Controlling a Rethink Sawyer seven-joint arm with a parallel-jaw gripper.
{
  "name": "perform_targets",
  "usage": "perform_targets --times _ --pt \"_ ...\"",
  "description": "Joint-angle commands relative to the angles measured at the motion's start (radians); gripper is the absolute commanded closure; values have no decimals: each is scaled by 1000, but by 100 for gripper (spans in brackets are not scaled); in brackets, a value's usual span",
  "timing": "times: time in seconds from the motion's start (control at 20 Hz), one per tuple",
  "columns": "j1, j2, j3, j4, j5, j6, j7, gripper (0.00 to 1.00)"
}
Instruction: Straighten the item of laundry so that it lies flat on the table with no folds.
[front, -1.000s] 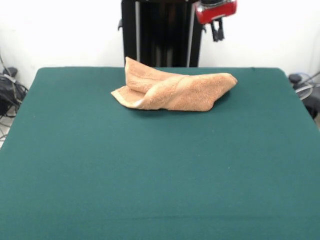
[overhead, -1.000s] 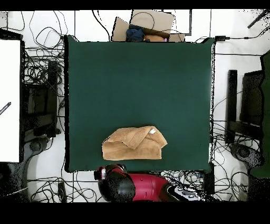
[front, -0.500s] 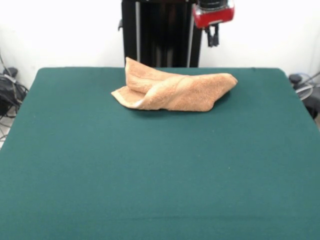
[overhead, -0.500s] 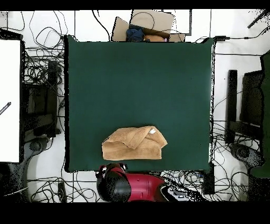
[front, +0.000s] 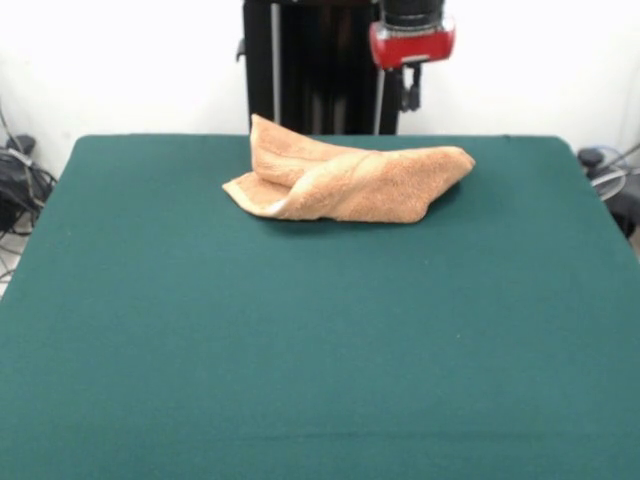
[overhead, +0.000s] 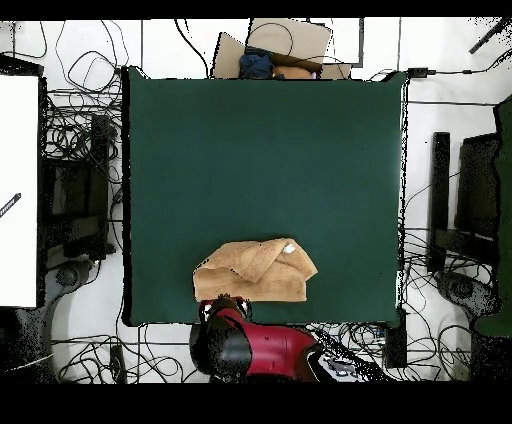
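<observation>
From the front, the towel lies bunched and folded on the dark green desk, close to the far edge and a little right of the middle. It is doubled over on itself: a long rounded fold runs across to the right and ends in a blunt point, while at the left a flap stands up in a peak above a low flattened corner that rests on the felt. The near part of the desk is bare felt. Above and behind the towel's right part hangs the end effector, dark fingers below a red collar on the arm, in front of the black pedestal. It is clear of the cloth and touches nothing. Whether the fingers are apart or together I cannot tell from here; they read as one dark shape.

From overhead, the towel sits near the bottom edge of the desk, somewhat left of centre, its layers overlapping in a rough wedge. A small white label shows at its upper right corner. The red and black arm reaches in from below, its head just over the towel's lower edge. Cables lie tangled on the floor on both sides, and a cardboard box sits beyond the desk's top edge.
</observation>
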Motion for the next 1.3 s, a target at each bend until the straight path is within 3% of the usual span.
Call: perform_targets --times 0.05,0.45,0.85,1.3 --pt "9 85 -29 -163 2 -84 171 100" --pt "-3 218 -22 -236 -29 -177 173 100" --pt "-22 296 -8 -298 -59 -221 166 100" --pt "-25 306 25 -336 -66 -215 176 100"
